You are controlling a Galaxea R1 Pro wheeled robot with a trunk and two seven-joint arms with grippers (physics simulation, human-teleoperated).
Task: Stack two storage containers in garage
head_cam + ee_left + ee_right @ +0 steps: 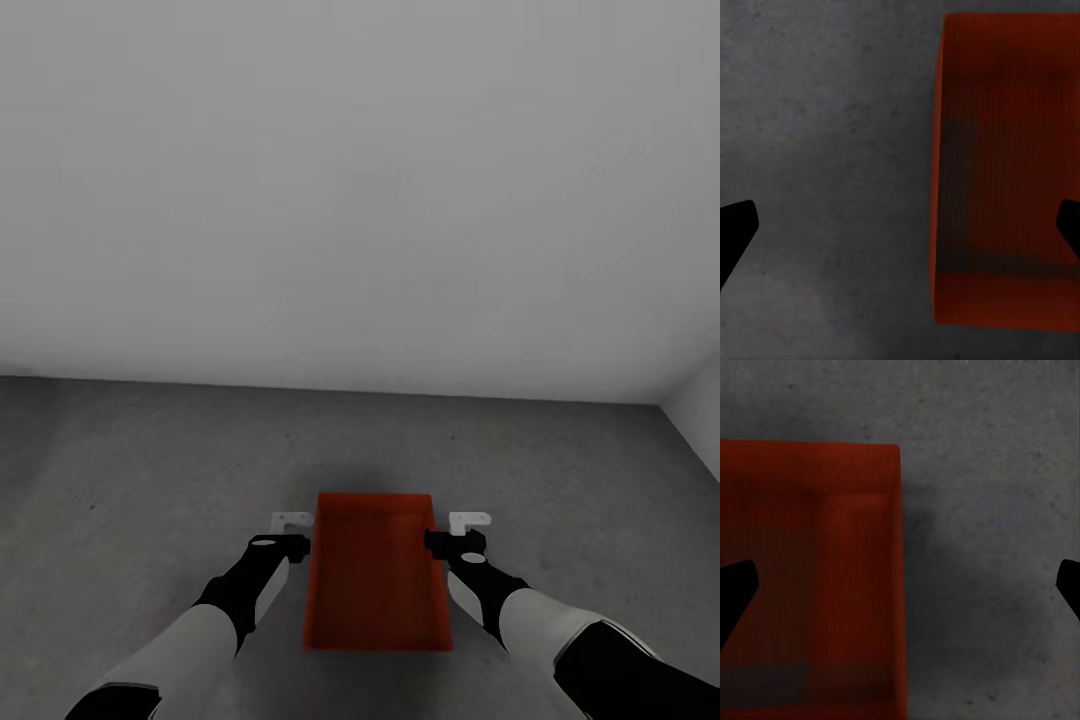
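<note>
Head view: an orange-red box [375, 575] lies on the grey concrete floor [150, 470], open side up, its long axis running away from the robot toward a pale wall [360, 180]. The left gripper [290, 530] hangs just beside the box's left long wall, near the far corner. The right gripper [462, 530] hangs just beside the right long wall, likewise near the far corner. The box sits between the two hands. Whether either hand touches a wall I cannot tell from here. A second wall [700, 400] meets the first at the right edge.

Left wrist view: the left gripper [900, 225] is spread wide, with one dark fingertip [735, 232] over bare floor [825, 150] and the other at the far edge over the box [1009, 172]. The box's near long wall lies between the fingers, nothing clamped. The box's inside is in shadow.

Right wrist view: the right gripper [900, 585] is also spread wide. One fingertip [735, 596] stands over the box [810, 577]; the other sits at the opposite edge over floor [982, 510]. The box's long wall runs between the fingers, ungripped.
</note>
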